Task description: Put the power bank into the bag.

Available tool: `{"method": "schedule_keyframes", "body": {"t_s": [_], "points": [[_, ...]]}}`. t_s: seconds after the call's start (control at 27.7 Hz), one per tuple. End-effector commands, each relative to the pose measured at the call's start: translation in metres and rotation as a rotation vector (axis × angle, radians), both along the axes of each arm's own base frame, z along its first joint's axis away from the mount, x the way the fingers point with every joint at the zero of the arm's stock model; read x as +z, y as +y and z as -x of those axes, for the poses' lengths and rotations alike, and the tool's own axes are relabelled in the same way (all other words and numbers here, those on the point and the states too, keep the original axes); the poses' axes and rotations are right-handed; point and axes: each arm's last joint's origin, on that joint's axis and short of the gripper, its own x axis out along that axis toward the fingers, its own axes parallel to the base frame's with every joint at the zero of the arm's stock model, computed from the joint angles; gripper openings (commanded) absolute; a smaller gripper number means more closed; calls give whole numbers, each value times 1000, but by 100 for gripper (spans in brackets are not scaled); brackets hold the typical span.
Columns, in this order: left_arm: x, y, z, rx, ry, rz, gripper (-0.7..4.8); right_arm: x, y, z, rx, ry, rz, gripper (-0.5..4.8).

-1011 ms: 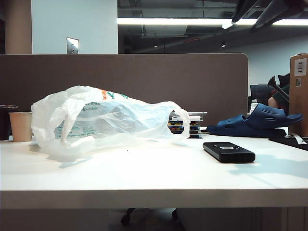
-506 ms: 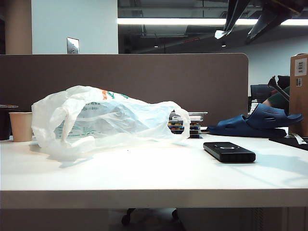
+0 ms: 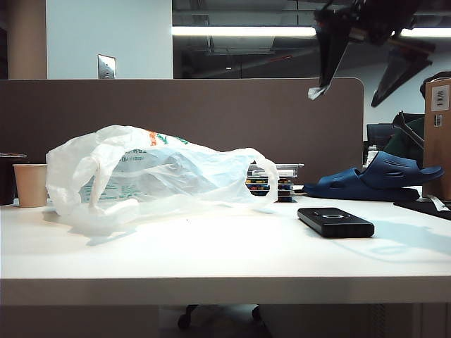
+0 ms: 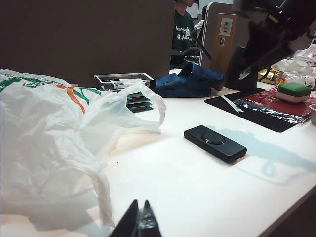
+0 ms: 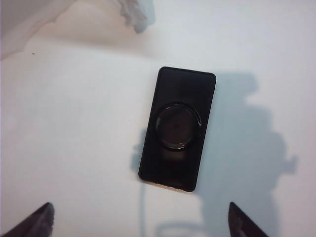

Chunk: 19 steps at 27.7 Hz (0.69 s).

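The power bank (image 3: pixel 335 222) is a flat black slab lying on the white table to the right of the bag; it also shows in the left wrist view (image 4: pixel 215 143) and the right wrist view (image 5: pixel 177 128). The crinkly white bag (image 3: pixel 148 172) lies slumped at the left, its handle loop towards the power bank. My right gripper (image 3: pixel 347 97) hangs high above the power bank, open and empty, and its fingertips (image 5: pixel 47 212) frame the slab from above. My left gripper (image 4: pixel 140 203) is shut, high over the table beside the bag (image 4: pixel 44 143).
A beige paper cup (image 3: pixel 30 184) stands at the far left. Behind the power bank lie a blue slipper (image 3: pixel 373 179) and a clear tray on stacked small boxes (image 3: pixel 275 179). A cardboard box (image 3: pixel 438 134) and a black mat (image 4: pixel 261 111) sit at the right. A brown partition (image 3: pixel 211 116) closes the back.
My right gripper has come down from the top edge of the exterior view and its fingers have spread wider. The power bank and the bag have not moved.
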Motion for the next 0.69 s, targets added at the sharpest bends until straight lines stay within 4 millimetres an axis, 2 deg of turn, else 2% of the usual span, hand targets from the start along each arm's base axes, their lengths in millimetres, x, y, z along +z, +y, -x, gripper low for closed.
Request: {"method": "schedule_keyframes", "body": {"t_s": [0.04,0.47,0.69], "points": [[2,0,0,1,-10,2,-6,-4,2,-5,-1,7,4,479],[2,0,0,1,-9,2,-6,-27,9,-32,-1,-31,-4,479],[2,0,0,1,-10,2,-6,-51,20,-44,-4,14,52,479]]}}
